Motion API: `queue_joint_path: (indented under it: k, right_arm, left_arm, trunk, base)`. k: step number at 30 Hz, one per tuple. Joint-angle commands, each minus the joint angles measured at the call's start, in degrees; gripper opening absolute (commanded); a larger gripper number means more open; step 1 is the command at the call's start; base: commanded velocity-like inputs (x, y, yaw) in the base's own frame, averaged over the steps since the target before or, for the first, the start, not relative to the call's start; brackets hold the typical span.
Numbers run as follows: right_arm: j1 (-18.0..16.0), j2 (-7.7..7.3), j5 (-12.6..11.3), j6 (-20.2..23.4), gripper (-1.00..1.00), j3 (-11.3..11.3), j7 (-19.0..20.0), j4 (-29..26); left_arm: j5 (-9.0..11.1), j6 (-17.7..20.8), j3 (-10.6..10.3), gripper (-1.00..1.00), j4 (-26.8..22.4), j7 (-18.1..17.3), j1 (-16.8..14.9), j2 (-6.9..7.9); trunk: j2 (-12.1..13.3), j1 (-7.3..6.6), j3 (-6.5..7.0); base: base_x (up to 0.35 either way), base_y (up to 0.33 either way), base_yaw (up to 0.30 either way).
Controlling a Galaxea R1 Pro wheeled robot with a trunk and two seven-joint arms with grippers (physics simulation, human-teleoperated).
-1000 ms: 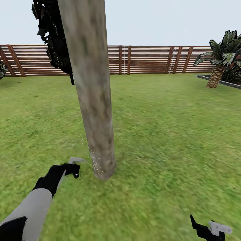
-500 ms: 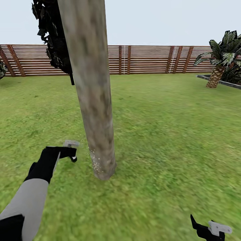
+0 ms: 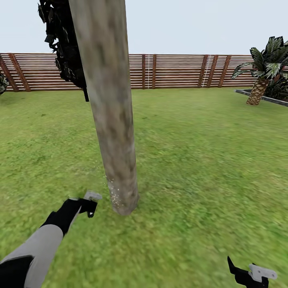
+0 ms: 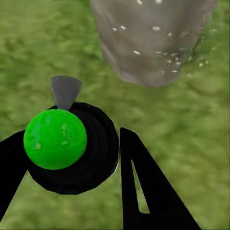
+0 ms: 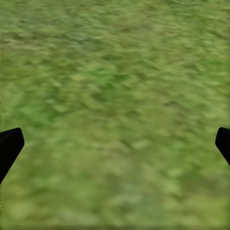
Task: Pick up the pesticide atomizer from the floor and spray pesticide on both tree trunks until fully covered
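Head view: a big tree trunk (image 3: pixel 114 120) stands on the grass (image 3: pixel 192 160), right in front of the robot. Its bark is grey and brown. Small white dots of pesticide (image 3: pixel 114 194) stick to the low part of the trunk, on the side near the left arm. Higher up, the bark has no dots that I can see.

The left gripper (image 3: pixel 89 205) is low down, near the foot of the trunk but not touching it. It holds the pesticide atomizer (image 3: pixel 91 197). In this view a small grey piece of the gripper itself sticks up above the black fingers.

In the left wrist view, the atomizer (image 4: pixel 64 143) looks like a round black thing with a bright green ball on top. A grey nozzle points toward the trunk (image 4: pixel 151 40). The two black fingers (image 4: pixel 143 191) sit on each side of it and squeeze it. White dots show on the bark there too.

The right gripper (image 3: pixel 248 276) is down in the corner, well away from the tree. In the right wrist view its fingertips (image 5: pixel 9 146) are far apart, with only grass (image 5: pixel 115 115) between them.

Far back, a brown wooden fence (image 3: pixel 180 71) runs along the lawn. A dark black tree (image 3: pixel 64 44) stands behind the trunk. A palm (image 3: pixel 264 72) grows off to the right.
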Motion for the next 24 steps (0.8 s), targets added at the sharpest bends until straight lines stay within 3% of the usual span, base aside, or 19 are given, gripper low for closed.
queue_joint_path:
  k: [1,3,5,9,12,13,18,20,24]
  right_arm:
    - [0.00,0.01,0.00,0.02,1.00,0.00,0.00,0.00]
    - [0.02,0.02,0.00,-0.01,1.00,0.00,0.00,0.00]
    - [0.02,0.02,0.00,-0.03,1.00,0.00,0.00,0.00]
    - [0.01,0.02,0.00,-0.03,1.00,0.00,0.00,0.05]
    - [0.02,0.02,0.00,-0.04,1.00,0.00,0.00,0.01]
    - [0.03,0.02,0.00,-0.04,1.00,0.00,0.00,0.00]
    - [0.00,0.10,0.00,-0.04,1.00,0.00,0.00,0.09]
    - [0.01,0.16,0.00,-0.04,1.00,0.00,0.00,0.09]
    - [-0.01,0.16,0.00,-0.04,1.00,0.00,0.00,0.09]
  left_arm:
    - [0.76,-1.38,0.26,-1.00,1.09,0.47,-0.01,-0.01]
    - [2.47,-4.41,0.75,-1.00,4.09,1.97,-0.01,-0.02]
    - [4.75,-7.85,0.98,-1.00,8.06,7.72,0.00,-0.02]
    - [8.61,-12.72,1.03,-1.00,12.24,13.15,0.07,-0.05]
    - [11.17,-14.49,1.01,-1.00,13.40,15.55,0.08,-0.16]
    - [11.58,-14.63,0.97,-1.00,13.64,16.74,0.13,-0.95]
    - [12.76,-14.65,1.02,-1.00,13.70,17.31,0.19,-1.32]
    - [14.06,-14.89,0.96,-1.00,13.22,17.33,1.21,-1.53]
    - [14.52,-14.96,1.00,-1.00,13.07,17.33,1.53,-1.76]
  trunk:
    - [0.00,0.00,0.01]
    - [0.00,0.00,0.01]
    - [0.00,0.00,0.01]
    - [0.00,0.00,0.01]
    - [0.00,0.00,0.01]
    - [0.00,0.00,0.01]
    - [0.00,0.00,0.01]
    - [0.00,0.00,0.01]
    - [0.00,0.00,0.01]
  base:
    - [0.000,0.000,0.000]
    - [0.000,0.000,0.000]
    - [0.000,0.000,0.000]
    - [0.000,0.000,0.000]
    - [0.000,0.000,0.000]
    - [0.000,0.000,0.000]
    - [-0.022,-0.046,0.000]
    - [-0.100,-0.222,0.000]
    - [-0.112,-0.246,0.000]
